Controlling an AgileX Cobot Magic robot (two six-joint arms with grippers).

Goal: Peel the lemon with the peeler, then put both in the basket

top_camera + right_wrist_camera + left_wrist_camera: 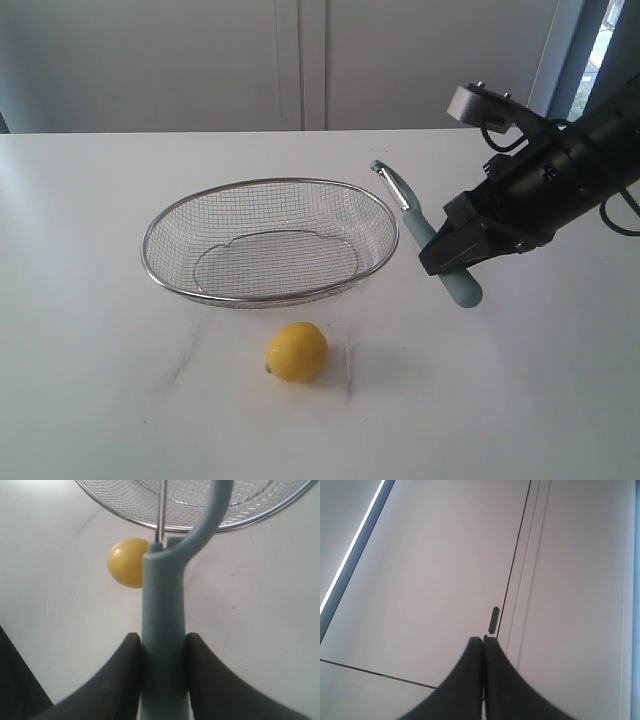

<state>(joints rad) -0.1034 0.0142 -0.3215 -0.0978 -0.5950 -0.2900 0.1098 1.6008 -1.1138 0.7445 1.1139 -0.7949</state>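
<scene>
The yellow lemon (297,352) lies on the white table in front of the wire mesh basket (160,225). My right gripper (447,256) is shut on the teal handle of the peeler (418,225), holding it above the table just right of the basket, blade end pointing up and away. In the right wrist view the peeler (162,610) runs out from between the fingers (125,665), with the lemon (127,562) and the basket (125,516) beyond it. My left gripper (483,639) is shut on nothing, faces a pale wall, and does not show in the exterior view.
The white table (100,380) spreads wide around the lemon and basket. Pale cabinet doors (300,60) stand behind its far edge. A dark door handle (493,620) shows in the left wrist view.
</scene>
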